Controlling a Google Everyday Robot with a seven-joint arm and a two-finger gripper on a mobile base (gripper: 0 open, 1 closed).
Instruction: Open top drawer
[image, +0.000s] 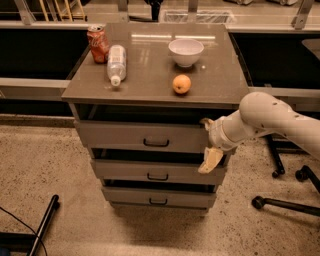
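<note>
Just under the desk, the gripper hangs with jaws wide and empty at the right end of the top drawer, seemingly mid-approach, needing next to grip that end.

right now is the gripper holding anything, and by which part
Nothing is held. The gripper is open in front of the right end of the top drawer, off to the side of its handle.

White arm in from the right, pincer at centre-right, fingers wide apart, one above the other.
</note>
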